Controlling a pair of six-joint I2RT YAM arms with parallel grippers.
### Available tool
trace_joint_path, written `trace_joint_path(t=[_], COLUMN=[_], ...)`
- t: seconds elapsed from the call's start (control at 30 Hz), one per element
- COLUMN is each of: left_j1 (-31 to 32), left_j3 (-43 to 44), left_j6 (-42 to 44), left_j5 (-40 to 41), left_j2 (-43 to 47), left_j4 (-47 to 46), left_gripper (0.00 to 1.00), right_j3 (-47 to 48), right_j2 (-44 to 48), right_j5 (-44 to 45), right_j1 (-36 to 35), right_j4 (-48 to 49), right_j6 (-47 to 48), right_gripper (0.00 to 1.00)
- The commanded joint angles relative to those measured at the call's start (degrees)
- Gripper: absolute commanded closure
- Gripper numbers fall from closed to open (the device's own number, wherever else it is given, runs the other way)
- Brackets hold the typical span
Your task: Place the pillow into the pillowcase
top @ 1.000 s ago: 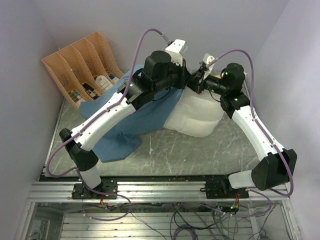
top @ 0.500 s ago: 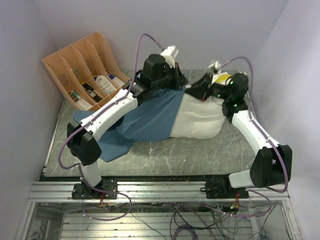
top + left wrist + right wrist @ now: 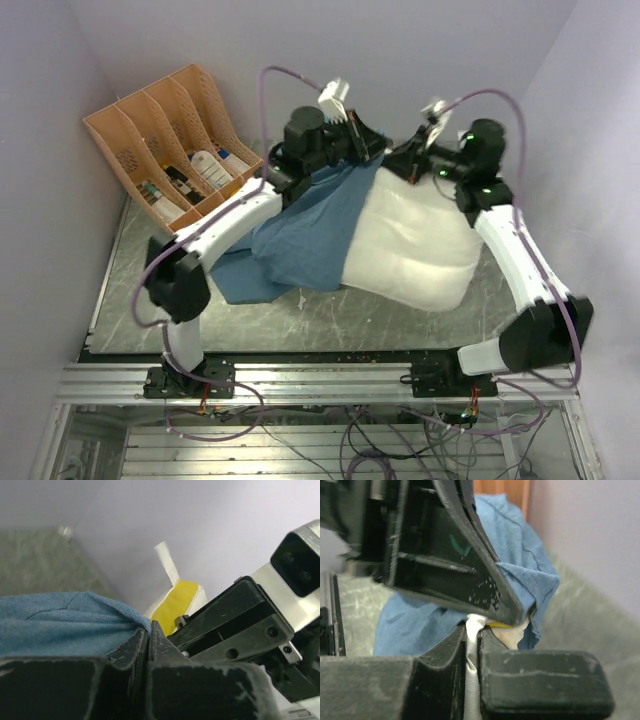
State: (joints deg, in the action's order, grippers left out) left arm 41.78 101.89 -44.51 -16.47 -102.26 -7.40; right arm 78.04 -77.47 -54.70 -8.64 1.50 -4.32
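Observation:
The cream-white pillow (image 3: 415,255) hangs tilted, its far edge lifted toward the back wall. The blue pillowcase (image 3: 310,235) drapes from that same high spot down to the table on the left. My left gripper (image 3: 380,150) is shut on the pillowcase's top edge; the left wrist view shows the blue cloth (image 3: 55,622) pinched at the jaw tips (image 3: 148,630), with the pillow's yellow edge (image 3: 176,605) just beyond. My right gripper (image 3: 403,166) is shut on a fold of the pillow; its wrist view has white fabric (image 3: 510,636) clamped between the jaws (image 3: 472,630). The two grippers nearly touch.
An orange slotted organizer (image 3: 165,135) holding bottles stands at the back left. Purple walls close in at the back and both sides. The marbled grey table (image 3: 330,315) shows bare in front of the pillow.
The left gripper has come down a little and both grippers have shifted, keeping their grips. The pillow's far edge stayed up off the table, and the pillowcase stayed drawn up with it.

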Motion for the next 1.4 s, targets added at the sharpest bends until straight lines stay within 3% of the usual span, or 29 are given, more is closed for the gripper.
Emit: trace_joint_path(t=[0.0,0.13,0.17,0.2,0.27,0.37,0.47,0.57,0.63,0.73,0.8,1.0,1.13,1.23,1.37], left_j1=[-1.14,-3.31,-3.89,-4.38,-4.84,-4.87,-4.88,-5.02,-5.12,-5.06,-2.97,18.31,25.39,27.84,28.12], left_j3=[-4.53,-0.04,1.69,3.6,7.83,12.54,5.72,-8.27,-17.56,-28.55,-35.77,-55.41,-61.7,-62.09,-60.12], left_j6=[-7.44,-5.43,-3.2,-0.83,4.96,13.72,19.31,21.35,21.36,17.0,14.1,10.19,-0.15,-9.58,-12.84], left_j5=[-7.61,-8.69,-6.62,-4.01,2.82,13.7,21.75,24.22,19.67,12.45,11.04,41.78,54.07,59.26,60.66], left_j2=[-12.01,-19.28,-19.96,-19.96,-18.63,-13.68,-2.63,9.64,16.89,24.97,29.68,41.62,41.52,36.05,26.38], left_j4=[-1.3,2.73,5.51,8.26,15.27,22.47,19.29,9.33,4.06,1.97,2.53,7.11,10.25,14.36,14.66], left_gripper=[0.93,0.91,0.83,0.67,0.45,0.25,0.01,0.01,0.0,0.08,0.16,0.2,0.22,0.2,0.12], right_j3=[-7.19,-5.15,-3.93,-3.1,-2.7,-2.07,-3.75,-8.65,-11.53,-15.96,-19.92,-37.36,-38.15,-38.62,-38.68], right_j2=[-8.9,-16.12,-17.08,-16.95,-14.6,-9.16,-3.06,2.2,5.56,9.08,11.3,17.03,13.42,11.27,9.32], right_j5=[10.13,11.97,11.89,11.52,10.29,9.23,9.64,7.77,1.66,-11.69,-12.45,13.02,20.01,24.63,28.78], right_j1=[-2.72,-2.48,-1.66,-0.74,1.85,5.15,6.01,6.01,5.94,4.23,0.25,-14.79,-17.2,-17.9,-18.24], right_j4=[-3.04,-6.14,-7.75,-8.57,-9.44,-13.09,-17.68,-19.42,-24.01,-39.61,-47.3,-29.61,-29.77,-28.49,-27.03], right_j6=[4.87,7.14,8.28,9.1,11.34,17.13,24.17,30.4,35.63,55.24,67.56,54.5,52.42,50.71,48.63], right_gripper=[0.95,0.72,0.67,0.62,0.45,0.2,0.08,0.04,0.04,0.02,0.01,0.01,0.06,0.09,0.13])
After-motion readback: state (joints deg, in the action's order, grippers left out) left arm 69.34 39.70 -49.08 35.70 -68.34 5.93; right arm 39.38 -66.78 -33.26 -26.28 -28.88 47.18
